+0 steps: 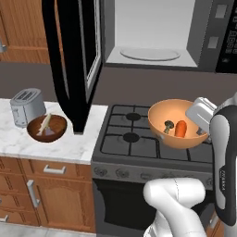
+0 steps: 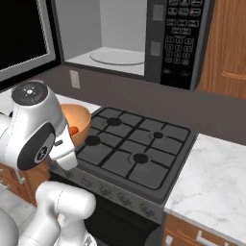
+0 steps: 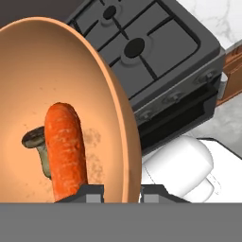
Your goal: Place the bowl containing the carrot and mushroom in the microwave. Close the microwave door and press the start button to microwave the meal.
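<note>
Hand view has the gripper [image 3: 122, 193] pinched on the rim of the wide orange-tan bowl [image 3: 47, 94], carrying the stubby orange carrot [image 3: 66, 146] and olive-brown mushroom [image 3: 35, 139] above the black gas stove [image 1: 152, 134], presumably bound for the open black microwave [image 1: 152, 32] overhead.

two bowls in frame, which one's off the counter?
The light orange bowl with the carrot and mushroom, held over the stove by the gripper. The darker brown bowl sits on the counter beside the toaster.
</note>
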